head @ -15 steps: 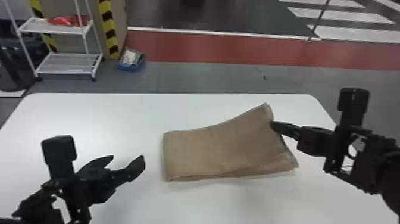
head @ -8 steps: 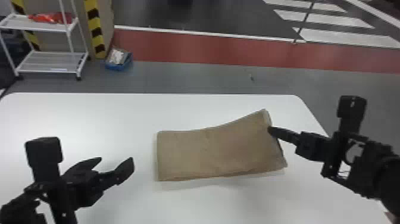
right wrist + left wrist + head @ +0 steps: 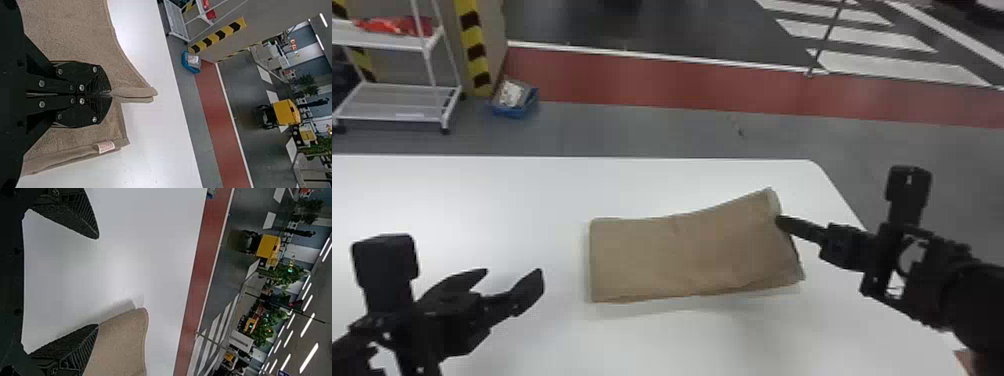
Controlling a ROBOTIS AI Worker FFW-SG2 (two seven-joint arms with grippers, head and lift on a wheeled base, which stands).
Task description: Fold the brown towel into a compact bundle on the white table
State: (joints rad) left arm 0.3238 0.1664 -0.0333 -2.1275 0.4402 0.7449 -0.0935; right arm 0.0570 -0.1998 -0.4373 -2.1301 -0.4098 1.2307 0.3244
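From where I stand, the brown towel [image 3: 682,257] lies folded in a longish rectangle on the white table [image 3: 457,200]. Its left end rests flat and square; its right end is pinched and raised, layers showing, with a small pale tag [image 3: 105,146] at one edge.

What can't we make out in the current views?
- Layers pinched by the right gripper: its fingers cover them, right wrist view.
- Inner folds of the brown towel: under its top layer, head view.
- Print on the towel's label: too small, right wrist view.
- Near edge of the white table: cut off by the bottom edge, head view.
- Contents of the blue bin: too small and blurred, head view.
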